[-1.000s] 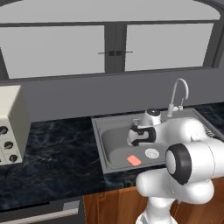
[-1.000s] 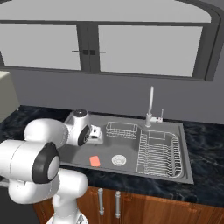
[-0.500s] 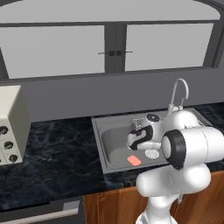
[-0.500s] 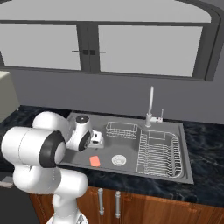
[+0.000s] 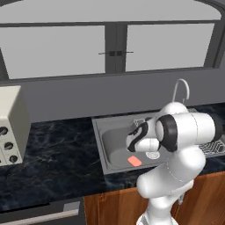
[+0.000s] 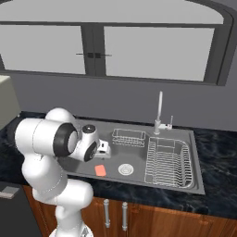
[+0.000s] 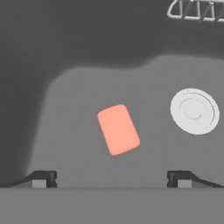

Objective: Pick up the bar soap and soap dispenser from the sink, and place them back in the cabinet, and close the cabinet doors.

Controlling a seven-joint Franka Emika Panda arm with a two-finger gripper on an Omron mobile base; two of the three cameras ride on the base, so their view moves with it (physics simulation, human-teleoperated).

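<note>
Bar soap (image 7: 118, 129) lies flat, long axis tilted slightly off square to the pincer (image 7: 112, 178) line.

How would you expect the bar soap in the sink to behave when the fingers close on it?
The bar soap is a flat block lying on the sink floor, so probably rigid and unlikely to roll. Its rounded corners and smooth faces suggest it may slip. It lies skewed to the open fingers, so it might twist.

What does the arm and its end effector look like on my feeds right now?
The arm is built of glossy white rounded segments with dark, near-black bands at the joints, one a big round cap. No loose cables or markings show. The end effector has two small dark fingertips with lighter grey pads, seen in the hand view.
</note>
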